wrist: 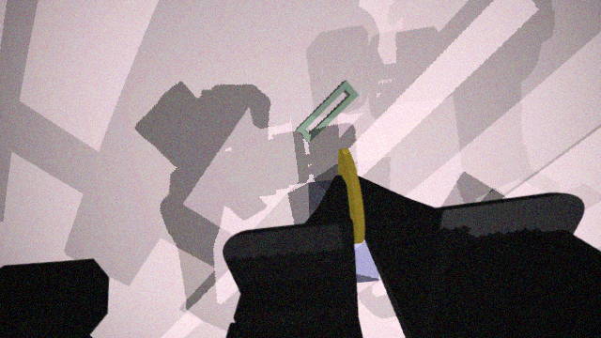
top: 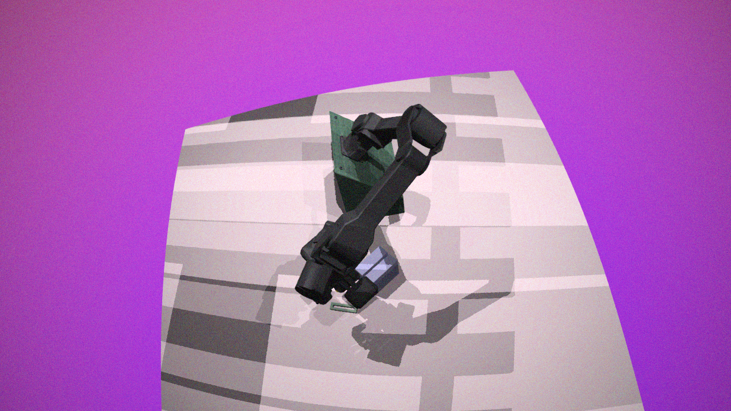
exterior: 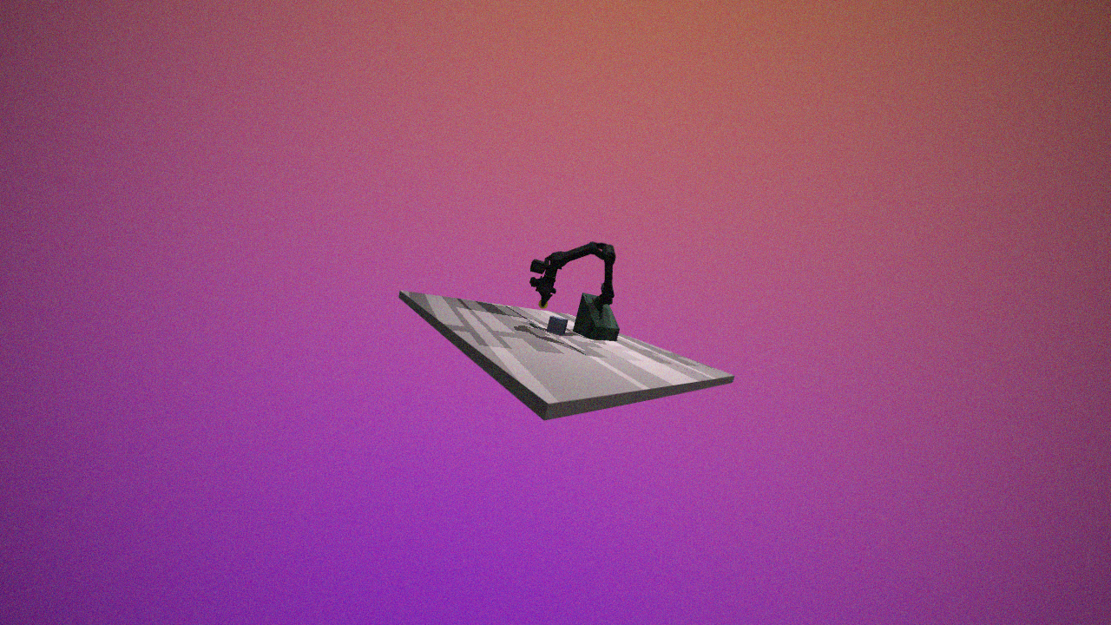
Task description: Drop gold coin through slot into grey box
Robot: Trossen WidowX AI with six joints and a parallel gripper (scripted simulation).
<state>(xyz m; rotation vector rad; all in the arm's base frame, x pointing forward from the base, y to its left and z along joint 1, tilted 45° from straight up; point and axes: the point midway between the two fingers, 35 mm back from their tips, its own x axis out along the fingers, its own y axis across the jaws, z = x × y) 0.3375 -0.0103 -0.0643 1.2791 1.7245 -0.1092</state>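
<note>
My gripper (wrist: 344, 181) (exterior: 543, 299) is shut on the gold coin (wrist: 353, 197), which I see edge-on between the two black fingers in the wrist view. The coin hangs high above the table. The green holder (wrist: 327, 110) (top: 341, 307) lies empty on the table below and ahead of the coin. The grey box (top: 379, 265) (exterior: 555, 324) stands next to the wrist, partly under the arm; its lid slot shows as a dark line. A sliver of the box (wrist: 362, 262) shows between the fingers in the wrist view.
The arm's dark-green base block (top: 352, 168) (exterior: 596, 319) stands behind the box. The table (top: 511, 306) (exterior: 590, 380) has a grey patchwork pattern with dark arm shadows on it.
</note>
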